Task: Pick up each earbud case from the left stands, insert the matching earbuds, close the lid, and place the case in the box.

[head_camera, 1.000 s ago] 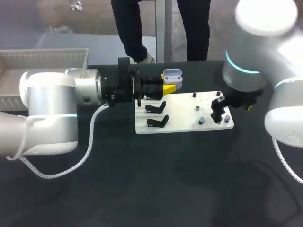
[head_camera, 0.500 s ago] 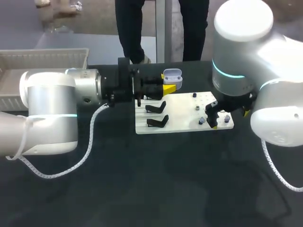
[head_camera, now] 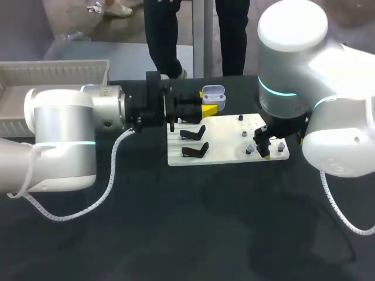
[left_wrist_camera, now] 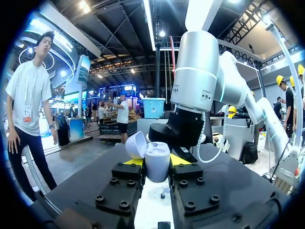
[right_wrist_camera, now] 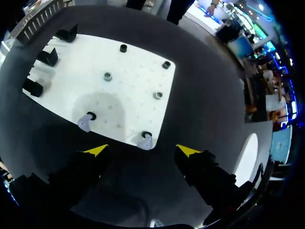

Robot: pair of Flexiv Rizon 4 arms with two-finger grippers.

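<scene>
Two pale lilac earbuds (right_wrist_camera: 84, 122) sit at the white rectangular board's (right_wrist_camera: 133, 95) near edge, just ahead of the right gripper (right_wrist_camera: 141, 150), whose fingers are spread. One open lilac-white earbud case (left_wrist_camera: 157, 164) is pinched in the left gripper (left_wrist_camera: 156, 160), past the board's far edge. Three black stands (right_wrist_camera: 47, 56) line its left edge; bare dark table (head_camera: 193, 222) lies in front.

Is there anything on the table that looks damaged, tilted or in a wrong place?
Nothing stands out. The earbud case sits open in the left gripper, two earbuds rest on the white board, and the right gripper hangs open above them.
</scene>
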